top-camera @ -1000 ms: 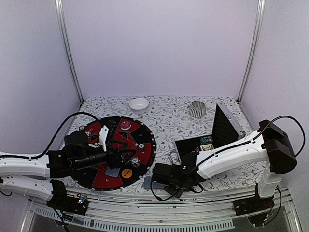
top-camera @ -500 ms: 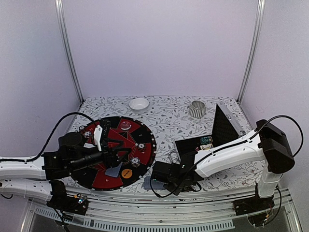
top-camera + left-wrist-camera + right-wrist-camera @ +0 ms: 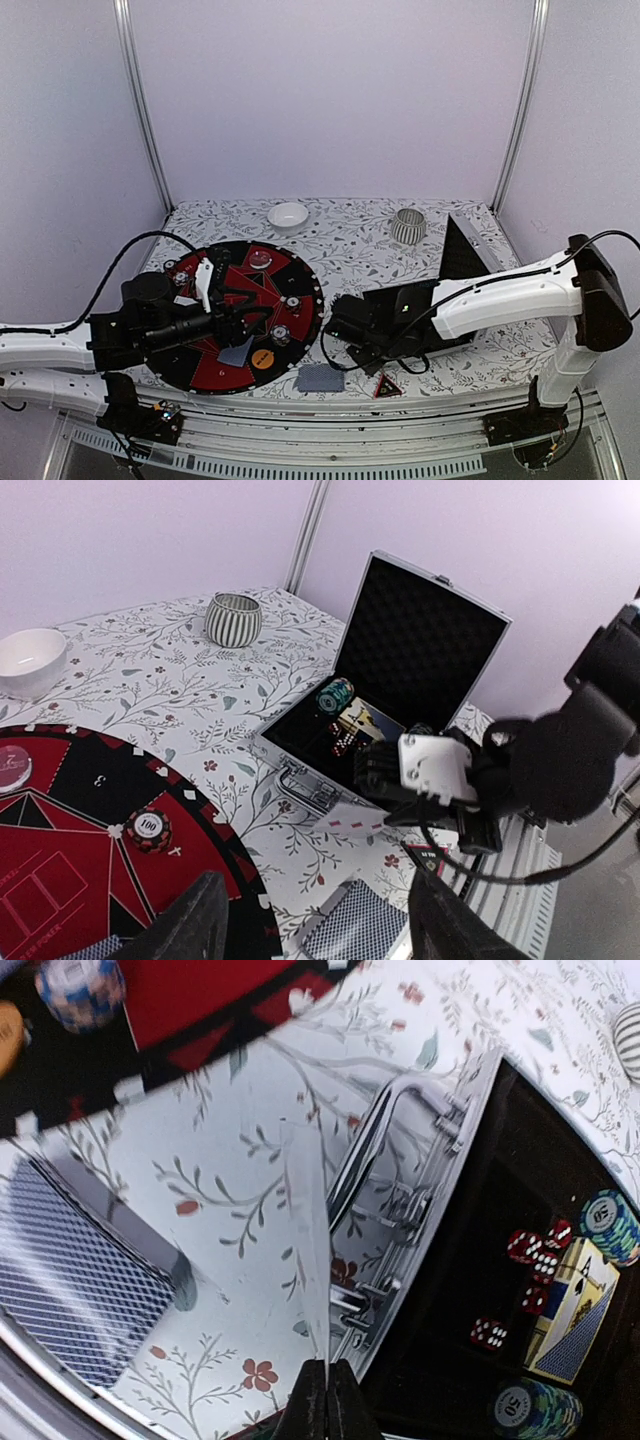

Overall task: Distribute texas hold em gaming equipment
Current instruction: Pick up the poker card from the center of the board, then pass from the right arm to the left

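Cards [image 3: 320, 378] parked between mat [image 3: 295, 275] and open case [image 3: 420, 650] — within reach of both arms
Right gripper [image 3: 316, 1400] is clamped shut, any catch unclear; left gripper [image 3: 322, 927] hangs spread and empty.

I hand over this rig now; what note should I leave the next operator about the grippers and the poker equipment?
Left gripper: open, empty, over the poker mat.
Right gripper: shut, beside the open case; whether it pinches a card, I cannot tell.
Done: orange disc, cards and some chips lie on the mat.
Card deck and red triangular marker lie on the tablecloth, off the mat.
To do: deal the deck; chip stacks and dice are in the case.
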Robot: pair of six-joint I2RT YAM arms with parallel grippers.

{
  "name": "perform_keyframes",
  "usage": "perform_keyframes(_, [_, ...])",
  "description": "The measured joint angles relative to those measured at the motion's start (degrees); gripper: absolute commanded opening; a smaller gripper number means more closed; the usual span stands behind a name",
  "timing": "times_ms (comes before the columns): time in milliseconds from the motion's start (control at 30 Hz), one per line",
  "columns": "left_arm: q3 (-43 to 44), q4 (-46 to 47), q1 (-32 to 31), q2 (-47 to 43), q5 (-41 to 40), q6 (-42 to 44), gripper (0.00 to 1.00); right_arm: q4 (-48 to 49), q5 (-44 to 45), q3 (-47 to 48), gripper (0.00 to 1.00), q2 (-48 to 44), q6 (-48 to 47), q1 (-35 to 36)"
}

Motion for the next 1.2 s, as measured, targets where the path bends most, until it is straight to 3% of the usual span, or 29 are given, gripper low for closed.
perform_keyframes(167, [2.01,-1.79,0.04,0.39,1.2,0.33,0.61,6.86,-7.72,-0.11,0.02,-12.07,0.2,-4.48])
perform_keyframes(367, [7.89,-4.39,-0.15,0.9,1.33,4.26,0.63,28.79,-27.47,-4.07,0.02,-26.01,4.33,-15.5])
perform_keyframes(633, [17.42,-7.13,-3.78,5.16,-0.55,16.11,0.63,37.2,-37.42,-4.15,0.02,-26.18,9.53,-18.47])
perform_keyframes(767, [19.98,-5.64,-12.44,9.53,-8.79,30.34,0.67,41.53,-41.97,-4.76,0.02,-26.18,13.16,-18.53])
perform_keyframes(833, [18.45,1.86,-17.51,12.26,-15.93,42.16,0.7,43.41,-43.71,-4.87,0.02,-26.18,15.39,-18.53])
perform_keyframes(933, [10.21,25.81,-22.21,18.36,-24.72,66.05,0.7,45.99,-45.2,-5.16,0.02,-26.18,18.23,-18.53])
perform_keyframes(1033, [7.23,47.12,-22.69,28.3,-29.94,86.66,0.69,48.02,-45.9,-5.97,0.02,-26.18,20.57,-18.45])
perform_keyframes(1133, [7.93,62.34,-21.84,36.2,-32.63,102.29,0.64,49.18,-46.25,-6.08,0.02,-25.9,21.97,-18.14])
perform_keyframes(1200, [8.76,67.43,-21.18,39.78,-34.18,108.96,0.63,50.1,-46.47,-6.08,0.02,-25.44,22.45,-17.86])
